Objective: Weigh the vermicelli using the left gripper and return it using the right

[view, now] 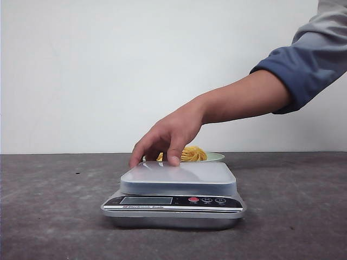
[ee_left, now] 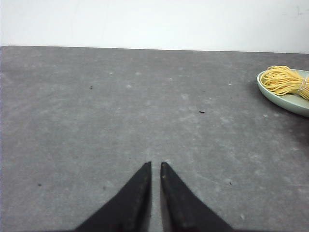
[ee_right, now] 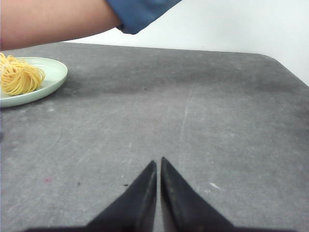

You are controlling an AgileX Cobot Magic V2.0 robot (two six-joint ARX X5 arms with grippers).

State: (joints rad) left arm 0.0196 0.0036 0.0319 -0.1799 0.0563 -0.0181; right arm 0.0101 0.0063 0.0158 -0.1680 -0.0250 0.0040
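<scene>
The vermicelli (view: 191,154), a coiled yellow bundle with a whitish band, lies in a pale green plate (view: 216,157) behind the scale (view: 173,192). It also shows in the left wrist view (ee_left: 285,80) and the right wrist view (ee_right: 19,76). The scale's silver platform (view: 179,176) has nothing on it but a person's fingers. My left gripper (ee_left: 155,164) is shut and empty over bare table, far from the plate (ee_left: 289,100). My right gripper (ee_right: 158,161) is shut and empty, also far from the plate (ee_right: 53,77). Neither gripper shows in the front view.
A person's hand (view: 165,135) in a blue-grey sleeve (view: 314,54) reaches from the right and rests its fingers on the scale's platform. The forearm (ee_right: 53,19) passes above the plate. The grey table (view: 54,216) ends at a white wall; its right edge (ee_right: 289,67) shows.
</scene>
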